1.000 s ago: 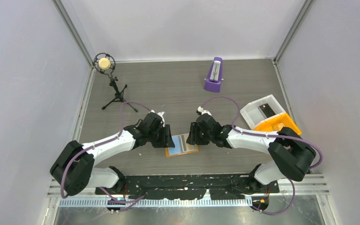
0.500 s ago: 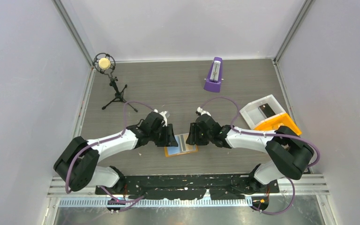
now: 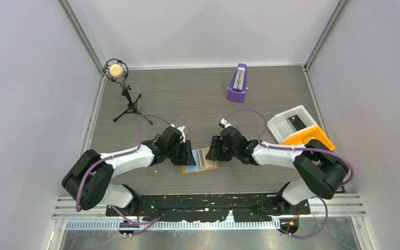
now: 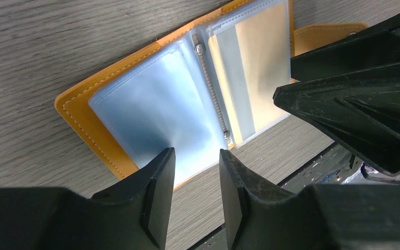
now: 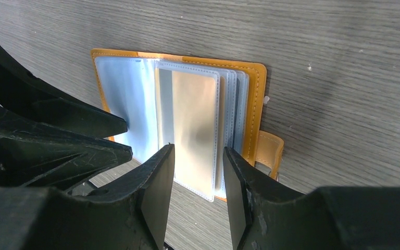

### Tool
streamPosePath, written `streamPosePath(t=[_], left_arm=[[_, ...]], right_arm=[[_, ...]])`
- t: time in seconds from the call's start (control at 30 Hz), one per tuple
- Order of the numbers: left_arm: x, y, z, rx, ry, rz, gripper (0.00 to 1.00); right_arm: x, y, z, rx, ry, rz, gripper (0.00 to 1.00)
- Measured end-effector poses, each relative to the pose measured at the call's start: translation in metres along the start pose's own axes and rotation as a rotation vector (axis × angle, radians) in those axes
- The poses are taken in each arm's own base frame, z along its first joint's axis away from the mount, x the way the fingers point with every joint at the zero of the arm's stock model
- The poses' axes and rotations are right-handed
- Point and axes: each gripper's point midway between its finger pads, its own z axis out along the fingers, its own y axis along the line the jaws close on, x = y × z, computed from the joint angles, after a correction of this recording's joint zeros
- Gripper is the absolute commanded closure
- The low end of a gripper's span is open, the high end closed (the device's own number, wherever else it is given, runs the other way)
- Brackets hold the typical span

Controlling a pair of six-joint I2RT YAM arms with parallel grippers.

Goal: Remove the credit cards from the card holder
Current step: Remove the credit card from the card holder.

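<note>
Purple metronome [image 3: 237, 83], tripod microphone [image 3: 116, 70], white bin [image 3: 276, 129], orange bin [image 3: 313, 138]

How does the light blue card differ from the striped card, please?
The light blue card is one plain colour; the striped card shows a grey band beside tan. The blue one lies by the left gripper, the striped one by the right gripper. Both sit in clear sleeves of the orange card holder.
</note>
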Motion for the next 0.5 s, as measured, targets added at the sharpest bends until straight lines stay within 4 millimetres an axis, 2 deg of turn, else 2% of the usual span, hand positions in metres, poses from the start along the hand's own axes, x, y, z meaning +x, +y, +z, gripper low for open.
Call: streamPosePath(t=[0.5], left_arm=[[-0.0014, -0.0013, 0.002, 0.017, -0.015, 0.001, 0.61]], right_arm=[[0.0033, 0.0039, -0.0021, -0.023, 0.019, -0.002, 0.53]])
